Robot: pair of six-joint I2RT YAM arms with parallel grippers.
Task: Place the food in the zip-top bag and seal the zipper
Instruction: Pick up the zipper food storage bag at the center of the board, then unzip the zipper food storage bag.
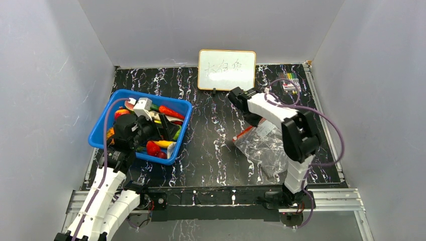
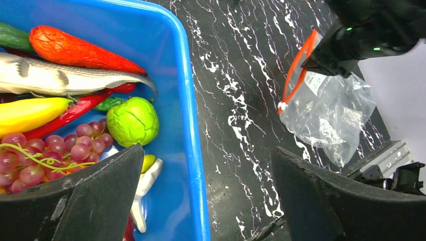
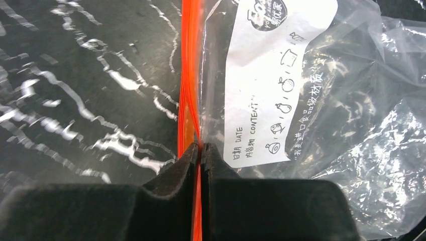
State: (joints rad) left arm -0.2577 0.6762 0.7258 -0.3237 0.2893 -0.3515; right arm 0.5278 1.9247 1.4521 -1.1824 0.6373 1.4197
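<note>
The food lies in a blue basket (image 1: 103,120) at the left. In the left wrist view I see a green round fruit (image 2: 133,120), dark red grapes (image 2: 50,150), a yellow banana (image 2: 30,113) and a red chilli (image 2: 75,111). My left gripper (image 2: 206,150) is open and empty, above the basket's right rim (image 2: 193,125). The clear zip-top bag (image 1: 269,148) is partly lifted off the table at the right. My right gripper (image 3: 201,148) is shut on its red-orange zipper (image 3: 190,75) near the strip's middle.
A small whiteboard (image 1: 226,69) stands at the back middle. A small box of coloured items (image 1: 289,83) sits at the back right. A grey-white toy fish (image 2: 65,78) and an orange-red long vegetable (image 2: 75,50) also lie in the basket. White walls enclose the table.
</note>
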